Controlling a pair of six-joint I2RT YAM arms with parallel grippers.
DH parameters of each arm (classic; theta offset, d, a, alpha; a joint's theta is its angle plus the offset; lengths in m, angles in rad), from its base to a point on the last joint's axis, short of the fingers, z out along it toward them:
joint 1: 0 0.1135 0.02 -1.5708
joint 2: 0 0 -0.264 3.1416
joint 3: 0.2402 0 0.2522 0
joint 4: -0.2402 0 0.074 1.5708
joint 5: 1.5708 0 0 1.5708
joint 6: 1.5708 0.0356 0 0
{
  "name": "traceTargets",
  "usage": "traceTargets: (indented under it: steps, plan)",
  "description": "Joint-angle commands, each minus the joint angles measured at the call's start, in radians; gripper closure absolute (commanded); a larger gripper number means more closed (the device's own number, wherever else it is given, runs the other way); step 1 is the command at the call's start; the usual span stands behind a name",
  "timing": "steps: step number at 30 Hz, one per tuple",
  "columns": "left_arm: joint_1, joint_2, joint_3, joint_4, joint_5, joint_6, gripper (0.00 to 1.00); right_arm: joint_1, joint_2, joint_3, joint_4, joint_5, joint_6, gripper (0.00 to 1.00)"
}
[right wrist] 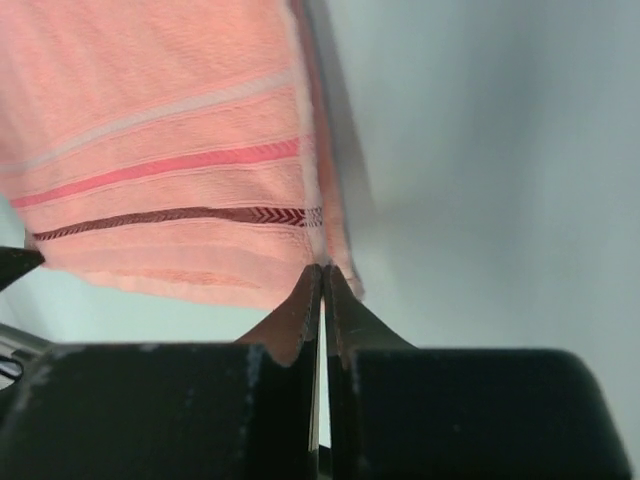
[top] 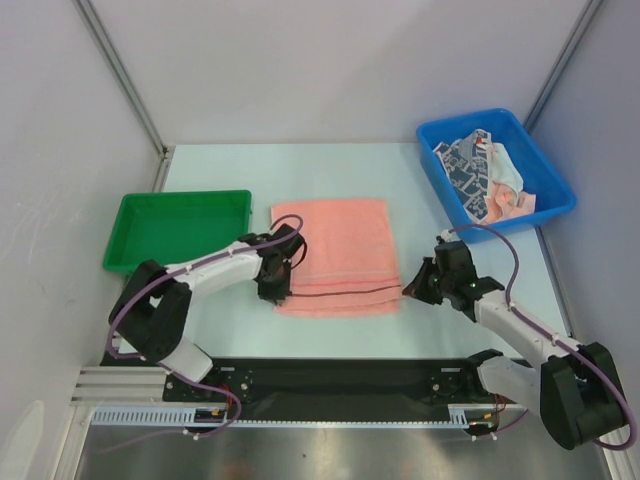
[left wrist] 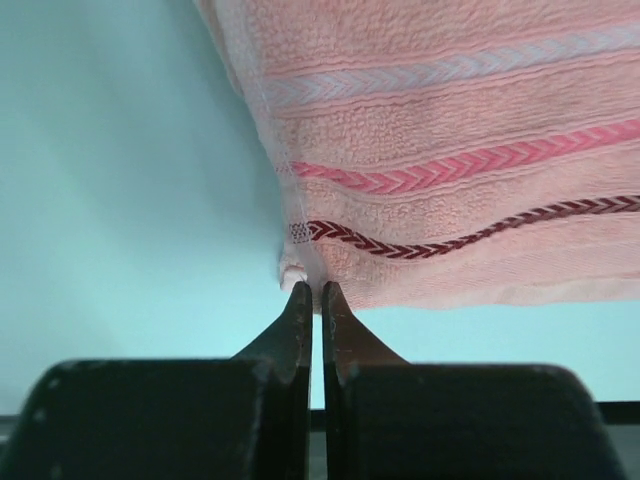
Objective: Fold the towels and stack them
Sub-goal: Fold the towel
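Two near corners of the salmon-pink towel (top: 340, 250) on the table (top: 330, 335) are pinched: left claw (left wrist: 313, 290) clamps the near-left, right claw (right wrist: 322, 270) the near-right. Only the overhead view shows other towels (top: 480, 175) heaped in the blue bin (top: 545, 165); only wrist views resolve herringbone stripes (left wrist: 450, 170). The heap overlaps, so its count is unclear.

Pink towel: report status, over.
Left gripper shut on near-left corner, right gripper shut on near-right corner. Pink towel folded in half on table. Nothing on top of it.
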Motion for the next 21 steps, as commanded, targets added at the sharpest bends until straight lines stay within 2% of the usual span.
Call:
traceTargets:
  steps: [1,5,7,9,13,15,21]
  plan:
    - [0.012,-0.021,0.134,-0.158,-0.063,0.018,1.00,0.001,-0.027,0.125,-0.029,-0.134,-0.049,1.00]
    - [0.027,-0.050,0.324,-0.291,-0.092,0.047,1.00,0.001,-0.034,0.253,-0.107,-0.195,-0.049,1.00]
    - [0.024,-0.125,0.346,-0.310,-0.058,0.050,1.00,0.002,-0.054,0.268,-0.150,-0.224,-0.023,1.00]
    - [0.027,-0.187,0.282,-0.286,-0.009,0.030,1.00,0.030,-0.086,0.215,-0.117,-0.244,0.020,1.00]
    - [0.040,-0.235,-0.008,-0.099,0.096,-0.002,1.00,0.087,-0.163,0.005,-0.018,-0.200,0.089,1.00]
    - [0.040,-0.204,-0.063,-0.063,0.097,-0.013,1.00,0.101,-0.166,-0.073,0.005,-0.154,0.094,1.00]
    - [0.040,-0.155,-0.125,-0.017,0.064,-0.019,1.00,0.102,-0.169,-0.130,-0.013,-0.028,0.052,1.00]
